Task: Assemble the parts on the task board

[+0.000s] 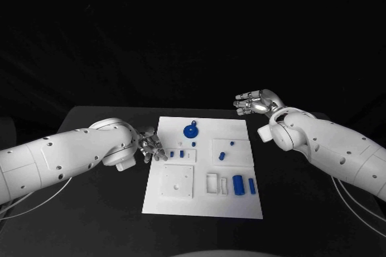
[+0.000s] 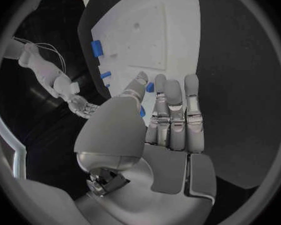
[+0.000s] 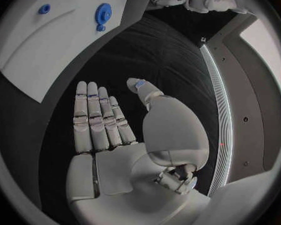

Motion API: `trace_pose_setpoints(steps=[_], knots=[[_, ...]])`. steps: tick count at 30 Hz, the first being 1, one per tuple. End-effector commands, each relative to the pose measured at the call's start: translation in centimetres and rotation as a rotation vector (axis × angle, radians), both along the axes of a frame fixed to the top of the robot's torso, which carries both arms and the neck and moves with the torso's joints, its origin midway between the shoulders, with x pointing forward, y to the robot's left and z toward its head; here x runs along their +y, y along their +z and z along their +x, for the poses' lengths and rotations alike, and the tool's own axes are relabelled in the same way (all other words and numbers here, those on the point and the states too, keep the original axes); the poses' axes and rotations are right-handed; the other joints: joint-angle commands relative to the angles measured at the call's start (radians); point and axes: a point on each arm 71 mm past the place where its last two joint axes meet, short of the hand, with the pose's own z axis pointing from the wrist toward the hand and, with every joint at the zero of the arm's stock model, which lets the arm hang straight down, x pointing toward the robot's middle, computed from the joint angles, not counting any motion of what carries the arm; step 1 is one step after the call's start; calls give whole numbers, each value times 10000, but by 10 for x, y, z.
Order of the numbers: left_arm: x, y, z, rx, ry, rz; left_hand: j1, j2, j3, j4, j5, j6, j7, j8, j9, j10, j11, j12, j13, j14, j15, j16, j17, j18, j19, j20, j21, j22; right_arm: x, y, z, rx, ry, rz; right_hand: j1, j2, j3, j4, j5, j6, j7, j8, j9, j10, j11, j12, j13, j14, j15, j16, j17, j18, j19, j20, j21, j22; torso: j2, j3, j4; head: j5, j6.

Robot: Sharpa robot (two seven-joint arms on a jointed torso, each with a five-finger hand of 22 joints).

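Note:
The white task board (image 1: 205,207) lies in the middle of the black table. A blue gear-shaped part (image 1: 191,130) sits near its far edge, with small blue pegs (image 1: 222,155) and blocks (image 1: 239,184) spread over its middle and right side. My left hand (image 1: 149,146) hovers at the board's left edge with fingers spread, holding nothing; its fingers (image 2: 173,110) point over the board (image 2: 147,30). My right hand (image 1: 256,103) is raised beyond the board's far right corner, open and empty. Its flat palm (image 3: 106,130) faces the board (image 3: 47,45) and the blue gear (image 3: 103,11).
A flat square plate marks the board's near left part. Black table surface (image 1: 88,212) surrounds the board on all sides. My left forearm (image 1: 56,159) lies over the table's left side and my right forearm (image 1: 338,148) over its right side.

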Motion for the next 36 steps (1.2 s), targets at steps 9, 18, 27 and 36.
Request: trace_pose_setpoints(steps=[9,18,27,36], knots=[[-37,54,6,-5041,-2157,-1472,639,176,773,-1285,443,713,244,-337,-2153,-754,629,-2336,-114,101,605,-4550,-2189,306,-704,613,-1748,-1380,0,-1,-1,-32,185,-34,4,77,104,-193,-121,-43,8,-42,-8,-68,-9,-45,-15,-97,-7,-50,-8,98,-82,-9,-31,-9,22,13,-37,-25,131],[-61,62,16,-7075,-3131,-1541,909,164,848,-1697,350,804,250,-504,-2433,-1233,784,-2381,-136,266,622,-5021,-2047,420,-924,639,-1585,-405,4,-1,-1,-83,253,12,-32,95,100,-195,-117,-92,13,-45,-10,-77,-4,-44,-15,-95,-7,-44,-8,97,-75,-11,-27,-9,33,9,-16,-47,211],[-85,43,21,-7180,-4261,-711,580,56,1093,-1757,406,501,261,-519,-2441,-1448,814,-2388,-138,583,560,-4842,-1635,545,-498,599,-1602,133,7,0,-1,-115,294,33,-37,108,116,-215,-113,-84,13,-43,-9,-81,-3,-45,-15,-101,-6,-44,-9,98,-78,-12,-28,-9,105,-53,-64,7,257],[-98,25,26,-6651,-5033,384,447,-99,1040,-1572,112,562,198,-521,-2438,-1555,781,-2385,-138,523,450,-3165,-654,539,58,496,-1631,555,10,1,-2,-175,373,-10,-39,107,119,-220,-112,-82,12,-43,-9,-83,-1,-45,-15,-106,-3,-46,-10,96,-83,-10,-31,-10,122,-58,-63,32,276]])
